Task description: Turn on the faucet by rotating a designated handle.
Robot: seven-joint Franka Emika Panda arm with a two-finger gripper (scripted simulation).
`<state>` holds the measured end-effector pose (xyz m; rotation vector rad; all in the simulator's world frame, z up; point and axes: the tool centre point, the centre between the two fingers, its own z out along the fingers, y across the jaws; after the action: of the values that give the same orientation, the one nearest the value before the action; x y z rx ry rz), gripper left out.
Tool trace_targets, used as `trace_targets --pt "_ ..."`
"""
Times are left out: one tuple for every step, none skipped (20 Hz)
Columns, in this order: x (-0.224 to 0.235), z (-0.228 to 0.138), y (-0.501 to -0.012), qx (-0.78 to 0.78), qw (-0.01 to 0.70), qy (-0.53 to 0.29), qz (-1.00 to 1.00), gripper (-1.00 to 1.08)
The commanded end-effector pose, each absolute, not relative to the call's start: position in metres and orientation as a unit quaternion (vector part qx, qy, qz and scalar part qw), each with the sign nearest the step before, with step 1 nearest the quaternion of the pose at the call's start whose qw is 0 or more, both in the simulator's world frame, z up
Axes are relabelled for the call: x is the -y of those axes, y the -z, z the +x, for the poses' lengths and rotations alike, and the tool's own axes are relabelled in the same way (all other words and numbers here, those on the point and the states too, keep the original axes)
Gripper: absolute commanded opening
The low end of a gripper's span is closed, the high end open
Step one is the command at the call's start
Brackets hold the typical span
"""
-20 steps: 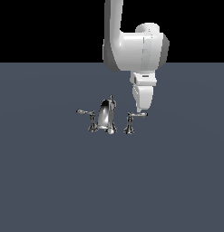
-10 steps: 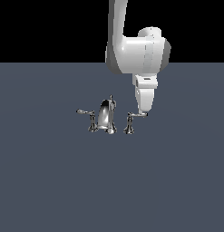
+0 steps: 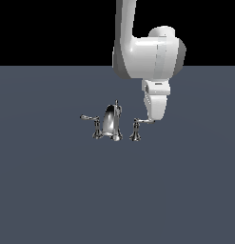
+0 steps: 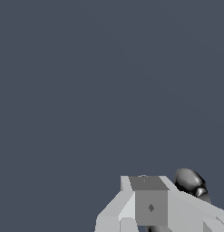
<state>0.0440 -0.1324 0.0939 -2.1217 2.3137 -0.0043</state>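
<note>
Chrome faucet (image 3: 112,122) at centre frame on the grey counter (image 3: 52,190), with the gripper (image 3: 153,120) lowered onto the lever tip of the handle (image 3: 138,127) right of the spout; finger state cannot be told; contact step, next a sideways push.

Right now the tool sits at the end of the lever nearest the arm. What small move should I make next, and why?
Probably a short sideways push on the handle to swing its lever about its post. In the exterior view the tool tip is level with the lever's outer end and looks to touch it, while the twin handle and spout stand clear. Whether the tool is open or shut cannot be told.
</note>
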Motion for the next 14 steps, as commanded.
trace_targets --pt "0.137 0.034 -0.094 -0.738 0.000 0.000 -0.675 -1.00" --pt "0.138 0.031 -0.094 -0.738 0.000 0.000 -0.675 -1.00" --pt "0.139 0.027 -0.094 -0.738 0.000 0.000 -0.675 -1.00" --pt "0.140 0.024 -0.094 -0.738 0.000 0.000 -0.675 -1.00" --pt "0.140 0.024 -0.094 -0.738 0.000 0.000 -0.675 -1.00" --pt "0.132 0.033 -0.094 -0.734 0.004 0.003 -0.679 -1.00" --pt "0.131 0.030 -0.094 -0.735 0.004 0.003 -0.678 -1.00" --pt "0.130 0.027 -0.094 -0.735 0.004 0.003 -0.678 -1.00" --pt "0.130 0.024 -0.094 -0.735 0.003 0.002 -0.678 -1.00" --pt "0.129 0.020 -0.094 -0.735 0.003 0.002 -0.678 -1.00" --pt "0.128 0.017 -0.094 -0.735 0.003 0.002 -0.678 -1.00" --pt "0.127 0.014 -0.094 -0.736 0.003 0.002 -0.677 -1.00" --pt "0.126 0.011 -0.094 -0.736 0.003 0.002 -0.677 -1.00" --pt "0.126 0.008 -0.094 -0.736 0.002 0.001 -0.677 -1.00"
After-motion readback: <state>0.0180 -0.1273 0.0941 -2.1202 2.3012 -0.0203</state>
